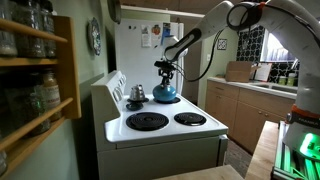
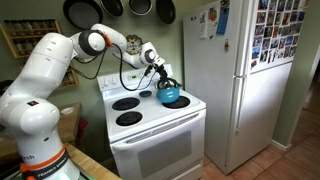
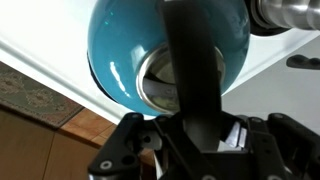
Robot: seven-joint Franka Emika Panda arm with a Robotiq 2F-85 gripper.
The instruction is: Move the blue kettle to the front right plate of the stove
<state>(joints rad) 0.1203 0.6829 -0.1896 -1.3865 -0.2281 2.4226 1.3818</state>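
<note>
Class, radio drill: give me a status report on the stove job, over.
Gripper shut on blue kettle handle. Kettle just over front right plate, not yet on it. Silver kettle beside it, off the path.

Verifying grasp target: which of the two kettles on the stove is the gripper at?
The blue kettle; the gripper grips its black handle from above. The silver kettle stands apart, untouched.

**Dim room, soft pics**

Daylight comes in via the window (image 1: 252, 45) in an ext. view; I see the shelf (image 1: 35, 90) side in shadow. Stove (image 1: 170, 130) (image 2: 160, 112) top reads bright white in both ext. views. Wrist view: kettle (image 3: 120, 50) has soft sheen, its handle is close-up and blurred, gripper (image 3: 190, 138) dark w/ little detail. All pics low-res, grainy.
</note>
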